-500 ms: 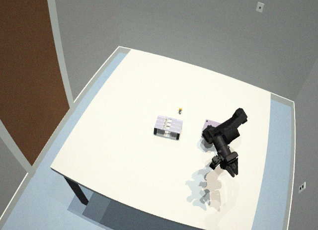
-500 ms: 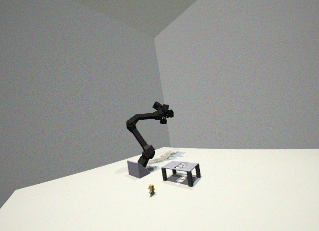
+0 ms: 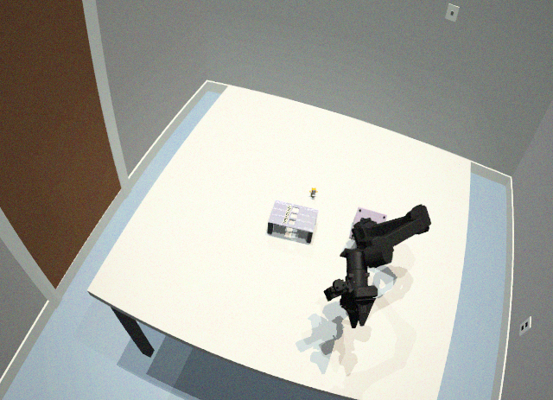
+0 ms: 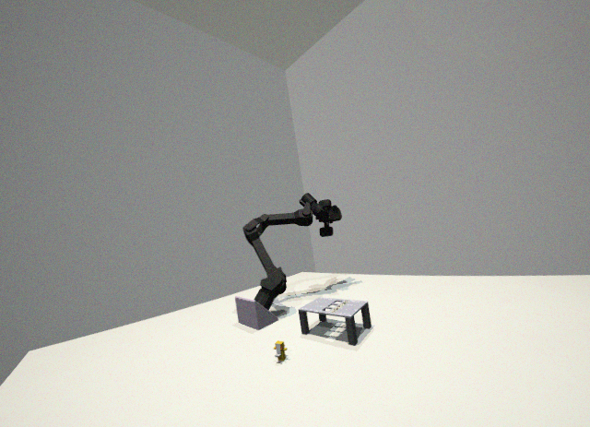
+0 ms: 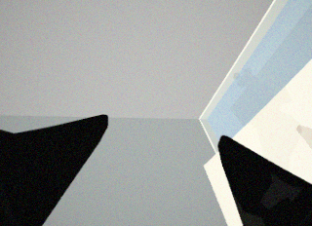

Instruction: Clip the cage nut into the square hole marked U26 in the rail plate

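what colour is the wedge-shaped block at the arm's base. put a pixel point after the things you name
Dull purple; the wedge-shaped block [image 3: 372,213] [image 4: 247,313] shows best in the exterior view.

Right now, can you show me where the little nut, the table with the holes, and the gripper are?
Nut [image 3: 313,193] [image 4: 279,349]: top and exterior views, on its body.
Plate [image 3: 281,212] [image 4: 312,305]: top and exterior views, on its flat top.
Gripper [image 3: 359,326] [image 5: 163,130]: top and wrist views, midway between its fingertips.
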Robot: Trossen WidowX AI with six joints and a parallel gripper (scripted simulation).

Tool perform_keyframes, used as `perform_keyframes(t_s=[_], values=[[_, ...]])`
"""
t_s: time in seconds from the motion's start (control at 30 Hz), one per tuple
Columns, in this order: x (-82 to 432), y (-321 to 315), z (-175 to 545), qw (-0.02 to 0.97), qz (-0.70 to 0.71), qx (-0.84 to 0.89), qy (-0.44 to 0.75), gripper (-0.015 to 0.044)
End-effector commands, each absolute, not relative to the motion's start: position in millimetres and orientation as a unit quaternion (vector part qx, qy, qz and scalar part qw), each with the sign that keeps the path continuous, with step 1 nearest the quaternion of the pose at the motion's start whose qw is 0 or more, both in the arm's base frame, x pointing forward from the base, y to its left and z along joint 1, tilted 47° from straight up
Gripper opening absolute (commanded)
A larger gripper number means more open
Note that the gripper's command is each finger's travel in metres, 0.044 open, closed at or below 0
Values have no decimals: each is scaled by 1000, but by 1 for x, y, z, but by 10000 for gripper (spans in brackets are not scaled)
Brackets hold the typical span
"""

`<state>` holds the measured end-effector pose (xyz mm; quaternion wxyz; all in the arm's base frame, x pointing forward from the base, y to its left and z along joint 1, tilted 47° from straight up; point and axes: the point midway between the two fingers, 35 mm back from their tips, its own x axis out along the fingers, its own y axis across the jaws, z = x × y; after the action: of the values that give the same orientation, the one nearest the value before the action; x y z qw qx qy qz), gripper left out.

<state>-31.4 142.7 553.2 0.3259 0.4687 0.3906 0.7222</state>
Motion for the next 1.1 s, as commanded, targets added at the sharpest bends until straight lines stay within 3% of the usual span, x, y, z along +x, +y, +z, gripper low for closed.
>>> perform_keyframes(t_s=[0.0,0.47,0.87,1.07], values=[[10,166,546,376,695,491,368,440],[198,196,485,621,529,512,270,440],[328,142,394,773,357,463,245,440],[366,111,345,819,294,414,267,440]])
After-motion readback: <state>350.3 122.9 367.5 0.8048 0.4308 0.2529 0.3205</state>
